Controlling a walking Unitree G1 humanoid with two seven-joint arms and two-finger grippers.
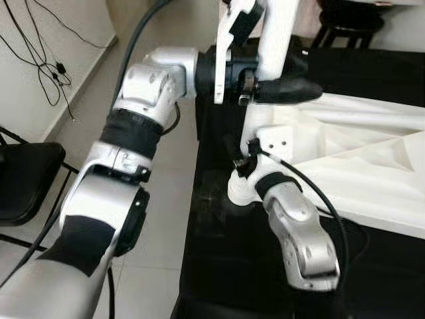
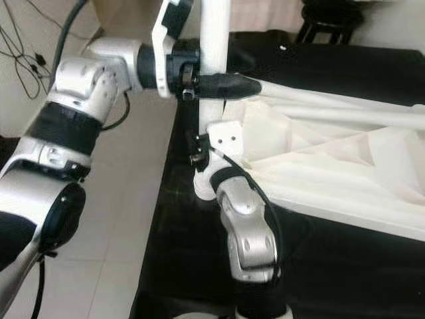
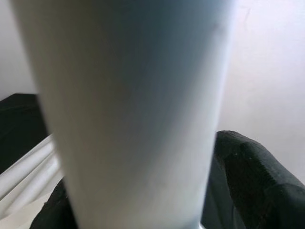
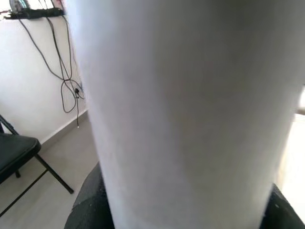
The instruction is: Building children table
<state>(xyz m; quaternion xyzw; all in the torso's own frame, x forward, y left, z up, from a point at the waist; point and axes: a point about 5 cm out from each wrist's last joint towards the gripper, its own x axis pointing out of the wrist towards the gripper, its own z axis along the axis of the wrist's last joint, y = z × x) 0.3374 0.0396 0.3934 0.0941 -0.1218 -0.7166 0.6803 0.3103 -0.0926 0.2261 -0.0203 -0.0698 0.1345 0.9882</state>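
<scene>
A white children's table (image 1: 358,166) lies upside down on a black-covered surface (image 1: 226,266). A round white table leg (image 1: 275,40) stands upright at its near-left corner. My left gripper (image 1: 289,85) is shut on the leg partway up, with one black finger (image 2: 229,84) across its front. My right gripper (image 1: 244,174) is shut on the leg's lower end at the corner. In the left wrist view the leg (image 3: 133,119) is very close, with a finger (image 3: 252,176) beside it. The right wrist view likewise has the leg (image 4: 190,95) pressed close.
A black folding chair (image 1: 26,179) stands on the tiled floor to the left. Cables (image 1: 46,66) hang down the wall behind it. A dark stool (image 1: 348,20) is at the back, past the black surface. Open floor runs along the surface's left edge.
</scene>
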